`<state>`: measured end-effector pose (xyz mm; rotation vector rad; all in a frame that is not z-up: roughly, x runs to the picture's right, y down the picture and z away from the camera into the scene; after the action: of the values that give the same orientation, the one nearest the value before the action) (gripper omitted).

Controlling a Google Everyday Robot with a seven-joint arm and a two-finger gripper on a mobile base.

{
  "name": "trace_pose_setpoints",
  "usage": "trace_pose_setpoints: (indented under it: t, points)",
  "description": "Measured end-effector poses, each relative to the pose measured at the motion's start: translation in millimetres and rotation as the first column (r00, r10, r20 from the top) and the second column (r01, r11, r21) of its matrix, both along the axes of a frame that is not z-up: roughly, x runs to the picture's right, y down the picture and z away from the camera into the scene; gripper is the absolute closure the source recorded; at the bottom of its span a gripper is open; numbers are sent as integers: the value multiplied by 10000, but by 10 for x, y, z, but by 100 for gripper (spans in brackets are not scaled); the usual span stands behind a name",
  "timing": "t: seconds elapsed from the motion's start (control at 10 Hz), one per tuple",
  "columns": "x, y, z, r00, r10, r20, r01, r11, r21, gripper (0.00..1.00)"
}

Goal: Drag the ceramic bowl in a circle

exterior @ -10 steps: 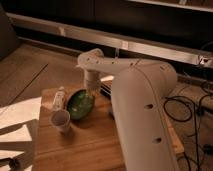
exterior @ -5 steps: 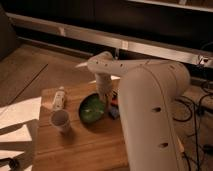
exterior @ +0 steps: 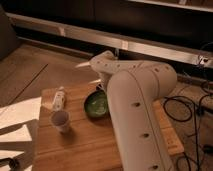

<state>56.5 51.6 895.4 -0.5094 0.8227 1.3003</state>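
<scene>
The ceramic bowl (exterior: 96,105), dark green with a lighter green inside, is held above the wooden table (exterior: 90,146) just left of my big white arm. My gripper (exterior: 101,89) reaches down at the bowl's far right rim, mostly hidden behind the arm's wrist. It is shut on that rim, and the bowl moves along with it.
A small pale cup (exterior: 61,120) stands left of the bowl near the table's left edge. A light bottle (exterior: 59,98) lies on its side behind the cup. White sheets (exterior: 15,120) lie left of the table. Cables (exterior: 192,107) trail over the floor at the right.
The bowl has moved to the right above the table, away from the cup, together with the gripper. The arm has swung to the right.
</scene>
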Motion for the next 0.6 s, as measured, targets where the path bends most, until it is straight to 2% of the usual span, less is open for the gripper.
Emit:
trace_pose_setpoints:
  t: [0.2,0.3,0.6]
  points:
    - [-72,-155,203,9994,-291,202,289,9995,136,100]
    - [-208,-255,314,9979,-437,475,425,9987,268,100]
    - [-623,-416,430,9902,-532,1295,461,9973,576,100]
